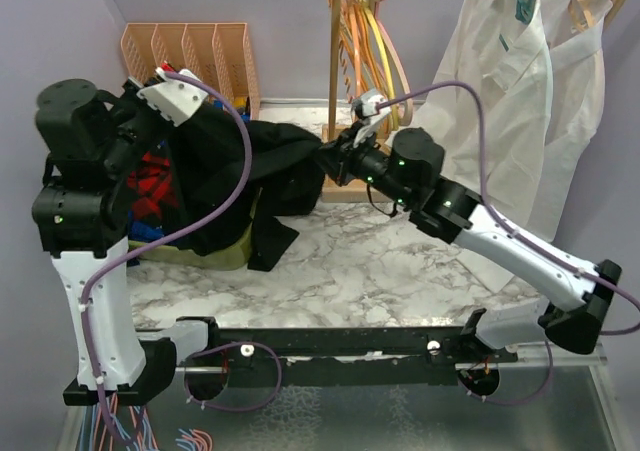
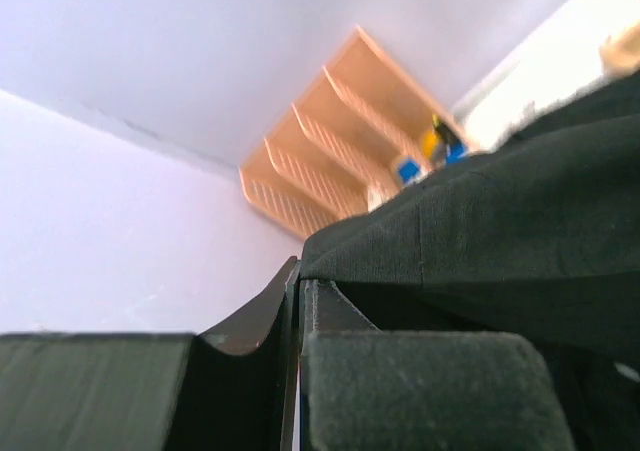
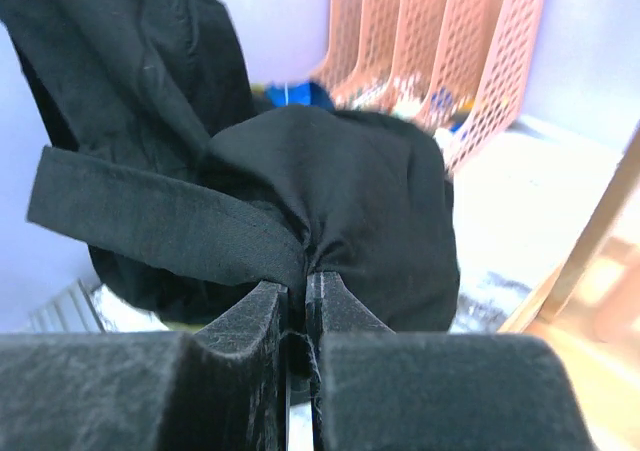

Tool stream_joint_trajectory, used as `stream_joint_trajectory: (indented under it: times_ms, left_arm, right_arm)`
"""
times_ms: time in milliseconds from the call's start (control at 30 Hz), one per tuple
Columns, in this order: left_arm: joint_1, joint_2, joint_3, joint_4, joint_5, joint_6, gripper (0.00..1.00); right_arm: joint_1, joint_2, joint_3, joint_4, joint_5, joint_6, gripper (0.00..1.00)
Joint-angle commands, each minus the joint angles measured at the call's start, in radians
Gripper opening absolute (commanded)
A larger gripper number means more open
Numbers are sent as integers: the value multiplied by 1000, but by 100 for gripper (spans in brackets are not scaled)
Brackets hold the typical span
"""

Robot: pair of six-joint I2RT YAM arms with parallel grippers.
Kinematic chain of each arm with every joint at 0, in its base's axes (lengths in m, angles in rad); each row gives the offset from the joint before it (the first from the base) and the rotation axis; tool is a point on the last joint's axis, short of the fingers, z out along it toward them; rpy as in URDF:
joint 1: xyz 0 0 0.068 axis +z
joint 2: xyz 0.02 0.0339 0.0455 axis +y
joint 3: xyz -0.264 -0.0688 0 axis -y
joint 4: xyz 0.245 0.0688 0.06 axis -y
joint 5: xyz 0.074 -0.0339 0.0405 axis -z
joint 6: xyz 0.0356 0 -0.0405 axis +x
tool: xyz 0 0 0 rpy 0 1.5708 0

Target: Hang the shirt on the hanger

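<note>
The black shirt (image 1: 240,161) hangs stretched in the air between my two grippers, with a loose part drooping to the table. My left gripper (image 1: 195,116) is raised at the left. In the left wrist view it (image 2: 298,279) is shut, with the shirt's hem (image 2: 480,231) caught at its tips. My right gripper (image 1: 330,158) is shut on a bunched fold of the shirt (image 3: 340,191), and cloth shows between its fingers (image 3: 297,291). Several thin hangers hang on the wooden rack behind. One pale pink hanger (image 1: 393,51) seems to be among them.
An orange slotted file rack (image 1: 195,56) stands at the back left. A red-and-black plaid garment (image 1: 150,186) and a yellow-green item (image 1: 228,253) lie under the shirt. The wooden rack post (image 1: 334,71) stands behind my right gripper. White shirts (image 1: 520,111) hang at the right on a teal hanger.
</note>
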Motion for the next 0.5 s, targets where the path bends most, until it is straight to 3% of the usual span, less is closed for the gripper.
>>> stream_joint_trajectory:
  times_ms: [0,100,200,333,467]
  left_arm:
    - [-3,138,338,-163,165,-177,0]
    - [-4,267,548,-177,159,-257,0]
    - [-12,348,630,-152,184,-339,0]
    - [-185,396,539,-128,103,-393,0]
    - [-408,331,264,6,-30,-431,0]
  right_arm:
    - [0,-98,113,-88,97,-78,1]
    - [0,-100,232,-160,143,-127,1]
    - [0,-66,378,-241,205,-182,1]
    - [0,-27,523,-348,277,-210,1]
    - [0,-99,426,-371,286,-145,1]
